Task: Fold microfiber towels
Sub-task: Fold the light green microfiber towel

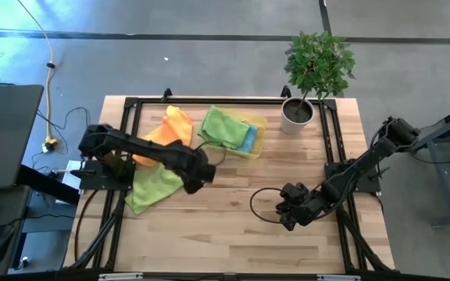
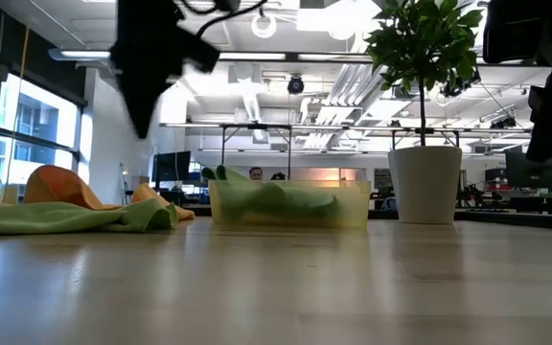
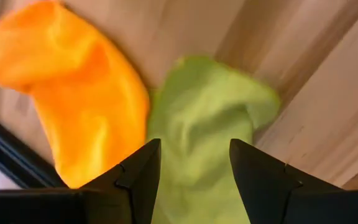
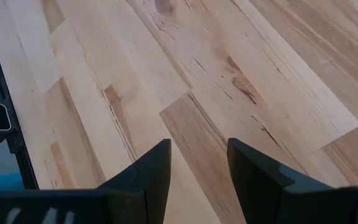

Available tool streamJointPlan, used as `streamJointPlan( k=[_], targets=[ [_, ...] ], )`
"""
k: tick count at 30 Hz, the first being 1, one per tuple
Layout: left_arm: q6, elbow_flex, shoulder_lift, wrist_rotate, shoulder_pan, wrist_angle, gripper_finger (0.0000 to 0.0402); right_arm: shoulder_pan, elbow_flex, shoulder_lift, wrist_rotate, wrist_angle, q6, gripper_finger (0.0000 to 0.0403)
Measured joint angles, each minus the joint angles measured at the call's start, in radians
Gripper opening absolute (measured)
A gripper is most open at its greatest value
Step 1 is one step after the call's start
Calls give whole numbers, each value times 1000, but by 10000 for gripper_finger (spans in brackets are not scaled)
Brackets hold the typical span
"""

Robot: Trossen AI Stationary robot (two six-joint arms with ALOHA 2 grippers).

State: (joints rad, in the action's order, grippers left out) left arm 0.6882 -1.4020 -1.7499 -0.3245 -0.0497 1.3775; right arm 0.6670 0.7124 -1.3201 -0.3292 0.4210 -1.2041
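A light green towel (image 1: 151, 190) lies rumpled and flat on the table at the left, next to an orange towel (image 1: 165, 130) behind it. Both also show in the left wrist view, the green towel (image 3: 204, 118) beside the orange towel (image 3: 73, 93). My left gripper (image 1: 193, 183) hovers open above the green towel's right end, fingers apart (image 3: 194, 149), touching nothing. A second green towel (image 1: 223, 125) and a teal blue towel (image 1: 248, 139) lie in the yellow tray (image 1: 258, 123). My right gripper (image 1: 289, 212) stands open over bare wood (image 4: 199, 146) at the right.
A potted plant (image 1: 301, 109) stands near the far right corner, to the right of the tray. A black frame (image 1: 131, 105) runs along the table's edges. A black cable (image 1: 260, 204) loops in the air near my right gripper. Bare wood (image 1: 233, 234) stretches across the near middle.
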Motion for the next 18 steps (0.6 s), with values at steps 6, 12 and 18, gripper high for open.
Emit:
streamJointPlan(
  k=[6, 12, 18],
  targets=[
    [69, 160, -2, 63, -37, -157, 182, 0, 0, 0, 0, 0, 0, 149],
    [159, 251, -2, 7, -16, -343, 182, 0, 0, 0, 0, 0, 0, 149],
    [217, 315, -2, -8, 32, -417, 182, 0, 0, 0, 0, 0, 0, 149]
  ],
)
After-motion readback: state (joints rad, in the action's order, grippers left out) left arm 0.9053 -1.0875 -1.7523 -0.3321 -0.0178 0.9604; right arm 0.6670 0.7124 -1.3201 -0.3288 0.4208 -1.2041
